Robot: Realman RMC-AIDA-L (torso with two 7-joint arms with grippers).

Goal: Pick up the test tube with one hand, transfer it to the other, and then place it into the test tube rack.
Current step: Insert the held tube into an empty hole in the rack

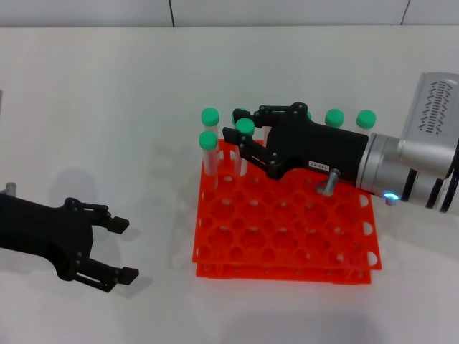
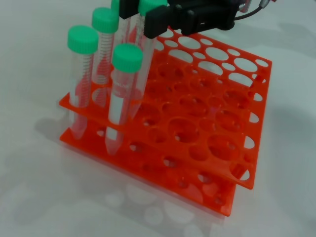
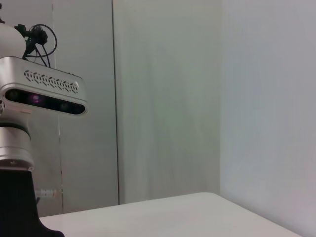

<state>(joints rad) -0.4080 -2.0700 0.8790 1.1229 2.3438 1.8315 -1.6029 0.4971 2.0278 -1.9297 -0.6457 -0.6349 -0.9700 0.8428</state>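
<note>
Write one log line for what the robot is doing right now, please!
right claw: over rack, shut on tube | tube: tip in back hole | left claw: open, off to the side, empty

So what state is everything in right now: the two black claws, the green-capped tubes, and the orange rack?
Right black two-fingered gripper: over the rack's far left corner, shut on one tube.
Clear plastic test tube with green screw cap: held tilted, tip in the rack.
Left black gripper: open, empty, beside the rack above the table.
Bright orange-red two-tier test tube rack: flat on the table, most holes empty.
Other green-capped tubes: capped, standing in the rack.
</note>
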